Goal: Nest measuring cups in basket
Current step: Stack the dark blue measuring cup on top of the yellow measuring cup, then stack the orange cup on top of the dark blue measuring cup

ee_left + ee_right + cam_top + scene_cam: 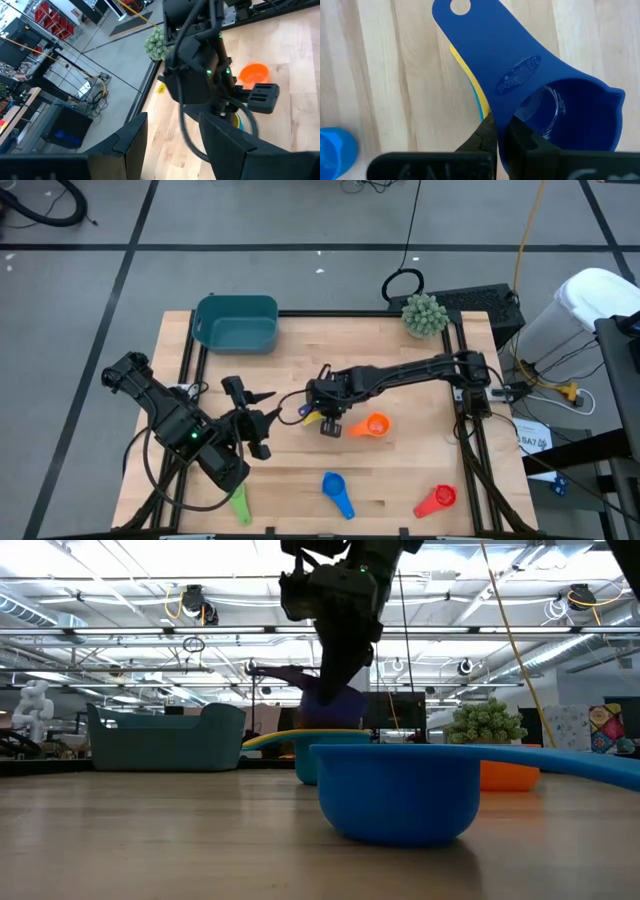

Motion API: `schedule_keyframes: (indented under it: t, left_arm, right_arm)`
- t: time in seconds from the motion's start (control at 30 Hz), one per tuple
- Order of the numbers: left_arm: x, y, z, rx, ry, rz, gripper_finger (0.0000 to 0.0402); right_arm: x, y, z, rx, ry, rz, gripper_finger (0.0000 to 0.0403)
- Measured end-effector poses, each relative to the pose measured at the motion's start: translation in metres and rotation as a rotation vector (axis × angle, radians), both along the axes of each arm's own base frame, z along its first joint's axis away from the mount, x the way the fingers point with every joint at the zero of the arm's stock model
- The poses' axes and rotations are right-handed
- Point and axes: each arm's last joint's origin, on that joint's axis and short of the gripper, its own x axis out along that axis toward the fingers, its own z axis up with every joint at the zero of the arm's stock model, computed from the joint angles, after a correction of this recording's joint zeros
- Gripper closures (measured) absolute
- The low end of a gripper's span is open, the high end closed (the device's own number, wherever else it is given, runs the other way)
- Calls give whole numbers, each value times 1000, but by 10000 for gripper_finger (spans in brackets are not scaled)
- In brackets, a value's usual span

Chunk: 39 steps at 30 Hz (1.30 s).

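Pinched by its rim in the right hand [496, 131], fingers clamped on it, the dark purple-blue cup [555, 107] looks light, stiff, slick; left hand [245, 418] waits half-apart over the counter [400, 480].

Teal basket [237, 322]; orange cup [372, 425]; red cup [437, 499]; dark-blue cup [555, 112].

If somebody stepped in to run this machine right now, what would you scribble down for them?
Right gripper: fingers shut on the dark blue plastic measuring cup, held just above a stacked yellow cup at mid-table.
Left gripper: fingers open, empty, alongside.
Teal rectangular plastic basket: far-left corner; no cup visible inside.
Loose on the table: orange cup, blue cup, red cup, green cup.
Left: finish the stack, move it into the basket.
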Motion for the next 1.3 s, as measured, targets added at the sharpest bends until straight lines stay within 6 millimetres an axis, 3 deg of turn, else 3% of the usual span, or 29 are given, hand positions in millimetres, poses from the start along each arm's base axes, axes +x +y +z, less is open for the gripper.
schedule_keyframes:
  t: [0.2,0.4,0.6,1.13,1.3]
  left_arm:
    - [0,0,0,-6,-2,1,220]
    - [0,0,0,-18,-12,7,220]
    - [1,-1,0,-27,-21,9,220]
    - [1,-1,0,-44,-33,15,220]
    - [1,-1,0,-43,-33,15,220]
  right_arm:
    - [-2,-3,-2,-7,18,10,403]
    - [-6,-3,-21,18,35,19,403]
    - [-7,-2,-27,34,27,32,395]
    - [-6,3,-17,69,-38,73,230]
    - [-9,3,-13,82,-39,73,196]
